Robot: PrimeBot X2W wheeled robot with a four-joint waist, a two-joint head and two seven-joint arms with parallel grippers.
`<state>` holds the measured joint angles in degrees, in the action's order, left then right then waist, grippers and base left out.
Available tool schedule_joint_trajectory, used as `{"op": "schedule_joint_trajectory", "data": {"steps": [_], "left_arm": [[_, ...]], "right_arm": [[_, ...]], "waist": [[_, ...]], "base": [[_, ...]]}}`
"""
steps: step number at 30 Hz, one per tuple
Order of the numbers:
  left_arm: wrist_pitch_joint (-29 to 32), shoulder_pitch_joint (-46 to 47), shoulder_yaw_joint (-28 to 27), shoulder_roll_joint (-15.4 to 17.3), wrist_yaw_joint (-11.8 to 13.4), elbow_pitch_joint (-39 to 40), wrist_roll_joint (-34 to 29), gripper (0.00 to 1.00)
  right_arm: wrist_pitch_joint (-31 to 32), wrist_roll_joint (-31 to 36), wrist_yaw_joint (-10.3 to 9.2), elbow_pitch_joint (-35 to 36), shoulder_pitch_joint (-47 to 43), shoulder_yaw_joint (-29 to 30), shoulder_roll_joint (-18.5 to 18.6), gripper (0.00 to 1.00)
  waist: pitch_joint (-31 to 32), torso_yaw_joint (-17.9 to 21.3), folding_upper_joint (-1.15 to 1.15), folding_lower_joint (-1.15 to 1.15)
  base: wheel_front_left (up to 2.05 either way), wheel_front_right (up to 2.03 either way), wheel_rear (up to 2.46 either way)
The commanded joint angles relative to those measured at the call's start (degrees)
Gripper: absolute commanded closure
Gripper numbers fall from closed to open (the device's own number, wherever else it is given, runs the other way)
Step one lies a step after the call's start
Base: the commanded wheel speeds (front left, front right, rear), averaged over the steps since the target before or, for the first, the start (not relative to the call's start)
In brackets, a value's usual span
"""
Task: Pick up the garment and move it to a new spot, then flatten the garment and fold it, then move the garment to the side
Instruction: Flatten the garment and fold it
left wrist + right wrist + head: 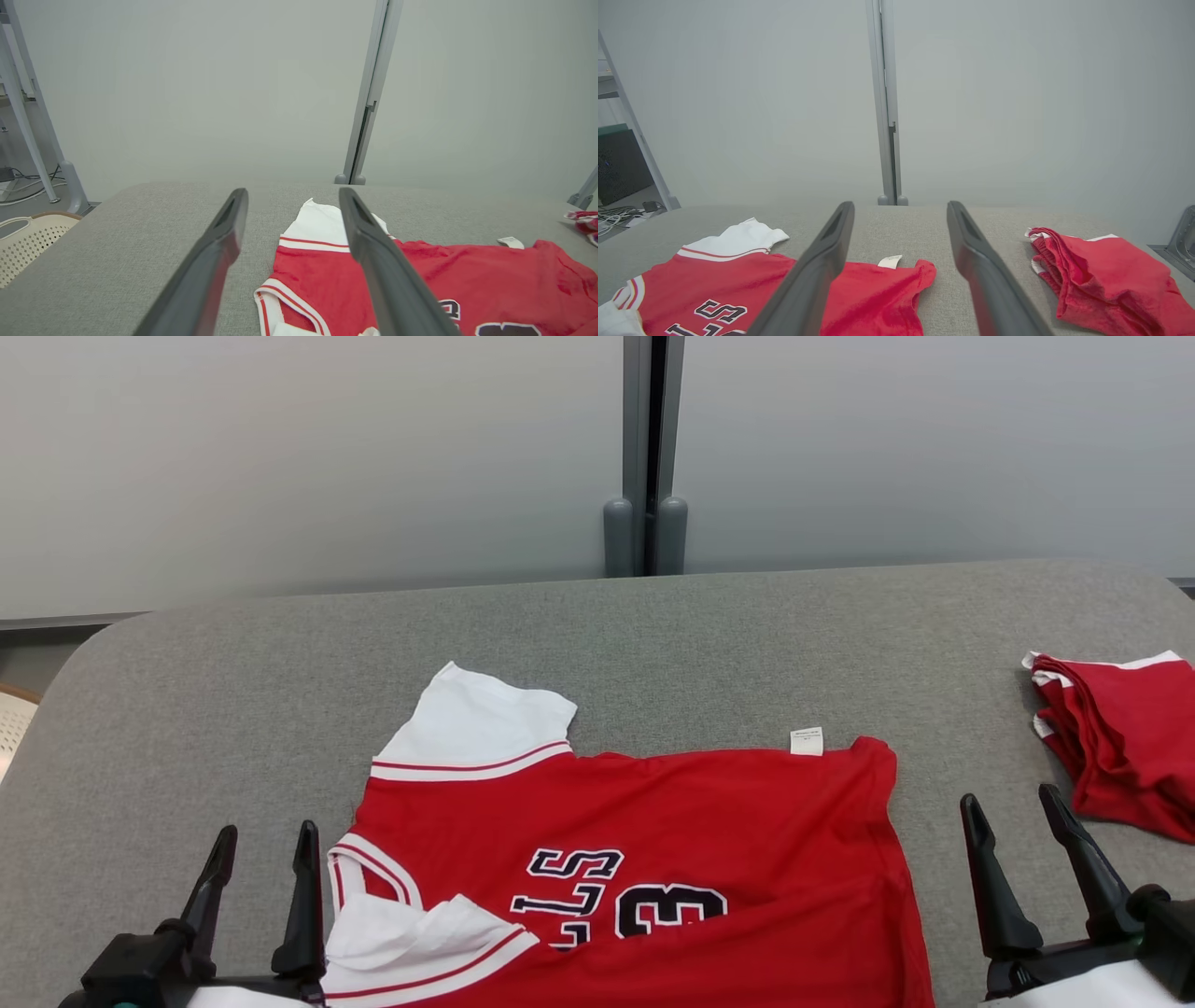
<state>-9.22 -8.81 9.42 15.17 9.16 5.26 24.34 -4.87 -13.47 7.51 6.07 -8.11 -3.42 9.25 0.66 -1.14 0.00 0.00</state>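
Head view: the red jersey (653, 821) lies spread on the grey tabletop (653, 635), between the left hand (266, 831) and the right hand (1008, 798), both wide and empty. A second red garment (1130, 747) is bunched at the right.

Left wrist view: the parted fingers (219, 242) frame the jersey's white sleeve.

Right wrist view: the spread fingers frame the jersey's hem corner.

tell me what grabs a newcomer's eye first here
A red jersey with white sleeves and black lettering lies spread on the grey table, front and centre. A bunched red garment sits at the table's right edge. The left gripper and right gripper flank the jersey, fingers open and empty.
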Motion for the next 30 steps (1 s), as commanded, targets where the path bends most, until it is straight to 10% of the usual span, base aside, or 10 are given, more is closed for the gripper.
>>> {"op": "schedule_joint_trajectory", "data": {"steps": [1,17,30], "left_arm": [[0.38,0.69,0.15,0.22,0.54,0.27,-0.50,0.00],[4.63,14.46,4.13,-0.68,-3.34,-4.34,0.31,0.00],[9.40,49.56,7.74,-3.11,-12.90,-40.88,1.71,0.00]], "right_arm": [[0.76,0.67,-0.04,1.12,-0.13,0.20,-0.28,0.00],[2.73,1.40,-0.04,5.00,1.48,1.01,-2.28,0.00],[0.10,1.80,-0.04,1.54,10.55,-2.30,-3.02,0.00]], "waist": [[0.04,0.02,0.00,0.00],[-8.33,0.41,0.00,0.00],[-23.19,5.89,0.00,0.00]], "base": [[0.00,0.00,0.00],[0.00,0.00,0.00],[0.00,0.00,0.00]]}}
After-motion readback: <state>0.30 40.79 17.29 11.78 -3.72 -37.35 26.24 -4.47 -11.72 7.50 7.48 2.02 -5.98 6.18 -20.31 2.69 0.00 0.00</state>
